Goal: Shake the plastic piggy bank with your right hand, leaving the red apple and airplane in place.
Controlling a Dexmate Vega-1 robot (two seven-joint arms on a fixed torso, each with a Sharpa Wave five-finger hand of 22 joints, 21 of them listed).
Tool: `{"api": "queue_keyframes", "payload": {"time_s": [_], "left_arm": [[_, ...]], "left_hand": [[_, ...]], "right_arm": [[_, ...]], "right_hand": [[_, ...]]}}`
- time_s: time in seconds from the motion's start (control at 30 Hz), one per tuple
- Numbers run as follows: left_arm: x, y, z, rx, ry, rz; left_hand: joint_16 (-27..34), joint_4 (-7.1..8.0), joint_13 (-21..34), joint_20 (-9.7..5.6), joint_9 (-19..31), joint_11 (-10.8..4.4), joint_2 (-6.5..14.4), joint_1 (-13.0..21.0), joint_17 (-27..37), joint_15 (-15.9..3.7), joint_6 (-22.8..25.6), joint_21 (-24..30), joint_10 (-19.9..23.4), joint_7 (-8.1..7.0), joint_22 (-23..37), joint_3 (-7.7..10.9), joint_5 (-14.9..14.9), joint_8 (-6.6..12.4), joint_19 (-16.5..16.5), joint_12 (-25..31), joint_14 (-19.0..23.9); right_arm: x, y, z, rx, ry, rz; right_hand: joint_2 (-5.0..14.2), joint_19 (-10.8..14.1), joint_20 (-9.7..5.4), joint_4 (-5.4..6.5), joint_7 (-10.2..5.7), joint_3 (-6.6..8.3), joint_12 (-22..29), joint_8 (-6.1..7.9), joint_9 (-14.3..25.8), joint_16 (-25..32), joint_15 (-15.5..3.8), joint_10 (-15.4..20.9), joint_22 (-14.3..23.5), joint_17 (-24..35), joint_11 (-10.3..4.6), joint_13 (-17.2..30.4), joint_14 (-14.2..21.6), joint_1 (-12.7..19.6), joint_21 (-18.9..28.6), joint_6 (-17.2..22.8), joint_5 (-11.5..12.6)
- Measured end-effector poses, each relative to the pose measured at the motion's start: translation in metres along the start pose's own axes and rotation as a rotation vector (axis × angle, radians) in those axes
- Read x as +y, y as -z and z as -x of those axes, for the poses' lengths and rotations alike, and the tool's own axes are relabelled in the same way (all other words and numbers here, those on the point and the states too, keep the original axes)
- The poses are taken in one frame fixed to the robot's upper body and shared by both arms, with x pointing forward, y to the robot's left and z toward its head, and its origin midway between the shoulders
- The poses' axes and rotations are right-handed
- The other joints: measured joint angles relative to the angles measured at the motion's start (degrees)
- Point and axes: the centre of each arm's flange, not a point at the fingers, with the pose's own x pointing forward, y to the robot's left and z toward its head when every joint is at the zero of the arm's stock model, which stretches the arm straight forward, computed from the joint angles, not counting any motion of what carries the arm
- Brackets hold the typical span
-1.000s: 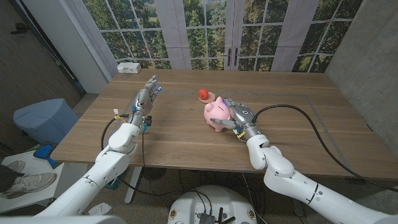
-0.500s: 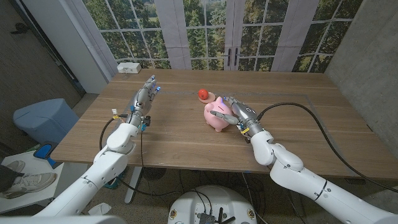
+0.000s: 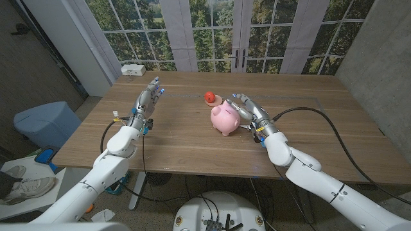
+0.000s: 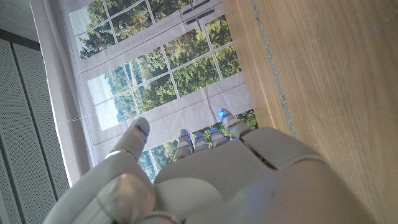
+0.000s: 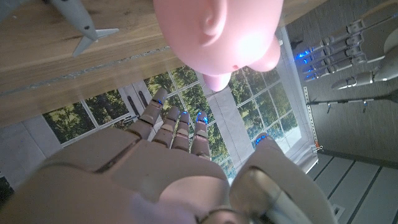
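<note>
On the table (image 3: 192,138), the pink piggy bank (image 3: 225,119) stands near the middle, the red apple (image 3: 210,97) just beyond it at 11 o'clock. The right robot hand (image 3: 246,110), which cupped the pig's side a second ago, has drawn back to its 3 o'clock, fingers apart, holding nothing. The left robot hand (image 3: 145,102) waits well apart at 9 o'clock, fingers straight and spread. The right wrist view adds the grey airplane (image 5: 78,22) lying beside the pig.
</note>
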Motion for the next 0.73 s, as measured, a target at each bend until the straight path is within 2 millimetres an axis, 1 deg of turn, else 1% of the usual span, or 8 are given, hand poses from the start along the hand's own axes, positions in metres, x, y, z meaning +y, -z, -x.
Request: {"api": "queue_keyframes", "payload": {"time_s": [0.03,0.1,0.27,0.37,0.5,0.57,0.63,0.73], "left_arm": [[0.001,0.000,0.000,0.001,0.001,0.000],[0.003,0.001,0.002,0.007,0.002,-0.002],[0.007,0.000,0.005,0.015,0.005,-0.006],[0.009,0.000,0.007,0.021,0.007,-0.010],[0.011,0.000,0.010,0.029,0.007,-0.010],[0.012,0.000,0.011,0.033,0.006,-0.010],[0.014,0.000,0.013,0.037,0.006,-0.009],[0.016,0.001,0.016,0.043,0.004,-0.008]], "left_hand": [[0.0,0.00,0.0,0.00,0.0,-0.10,0.0,0.0,0.0,0.00,0.0,0.0,0.1,0.00,0.0,0.00,0.0,0.00,0.0,0.0,0.0],[0.0,0.00,0.0,-0.01,0.0,-0.10,0.0,0.0,0.0,0.00,0.0,0.0,0.1,0.00,0.0,0.00,0.0,0.00,0.0,0.0,0.0],[0.0,0.00,0.0,-0.21,0.0,-0.10,0.0,0.0,0.0,0.00,0.3,0.0,0.1,0.32,0.0,0.00,0.0,0.00,0.2,0.0,0.0],[0.0,0.00,0.0,-0.21,0.0,-0.10,0.0,0.0,0.0,0.00,0.3,0.0,0.1,0.32,0.0,0.00,0.0,0.00,0.2,0.0,0.0],[0.0,0.00,0.0,-0.21,0.0,-0.09,0.0,0.0,0.3,0.00,0.3,0.0,0.1,0.32,0.0,0.00,0.0,0.00,0.2,0.0,0.0],[0.0,0.00,0.0,-0.21,0.0,-0.10,0.0,0.0,0.3,0.00,0.3,0.0,0.1,0.32,0.0,0.00,0.0,0.00,0.2,0.0,0.0],[0.0,0.00,0.0,-0.21,0.0,-0.10,0.0,0.0,0.3,0.00,0.3,0.0,0.1,0.32,0.0,0.00,0.0,0.00,0.2,0.0,0.0],[0.0,0.01,0.0,-0.21,0.0,-0.09,0.0,0.0,0.3,0.00,0.3,0.0,0.1,0.32,0.0,0.00,0.0,0.00,0.2,0.0,0.0]], "right_arm": [[-0.002,0.002,0.000,-0.003,0.006,-0.030],[-0.006,0.005,-0.001,-0.011,0.015,-0.102],[-0.013,0.011,-0.002,-0.028,0.035,-0.234],[-0.018,0.015,-0.002,-0.041,0.050,-0.308],[-0.022,0.022,-0.003,-0.052,0.070,-0.403],[-0.024,0.025,-0.004,-0.057,0.080,-0.442],[-0.025,0.028,-0.005,-0.063,0.086,-0.478],[-0.028,0.034,-0.008,-0.077,0.104,-0.547]], "right_hand": [[0.89,-0.2,-0.19,0.28,-0.10,0.59,0.0,-0.16,0.0,0.0,0.00,0.1,0.0,-0.6,-0.13,-0.4,0.0,-0.1,-0.3,0.3,-0.1],[1.00,-0.2,-0.19,0.79,0.13,1.97,0.0,-0.37,0.0,0.0,0.00,0.6,0.0,-1.7,-0.61,-1.2,0.0,-0.3,-0.9,0.5,-0.5],[1.45,0.1,-0.51,1.77,0.21,5.19,0.0,-0.68,0.0,0.0,0.00,0.9,0.0,-3.4,-0.92,-2.5,0.0,-0.7,-1.7,1.2,-0.8],[2.05,0.7,-0.60,2.23,0.62,7.17,0.0,-0.67,0.0,0.0,0.00,0.9,0.0,-4.2,-0.92,-3.2,0.0,-0.1,-2.0,1.6,-1.0],[2.05,1.3,-0.55,2.74,0.94,9.33,0.0,-0.90,0.0,0.0,0.00,1.3,-0.3,-5.1,-0.51,-3.9,0.0,-0.1,-2.3,1.9,-1.0],[2.05,1.6,-0.24,2.97,1.40,10.10,0.0,-0.89,0.0,0.0,-0.02,1.7,-0.3,-5.5,-0.09,-4.3,0.0,-0.1,-2.6,2.2,-1.0],[2.04,1.8,-0.48,3.35,2.21,10.51,0.0,-0.89,0.0,0.2,-0.24,1.7,-0.3,-5.9,-0.10,-4.6,0.2,-0.1,-2.6,2.3,-1.2],[2.03,2.2,-0.47,3.34,2.89,11.01,0.0,-0.89,0.0,0.2,-0.19,2.0,-0.3,-6.2,0.49,-4.9,0.7,-0.1,-3.1,2.4,-1.3]]}}
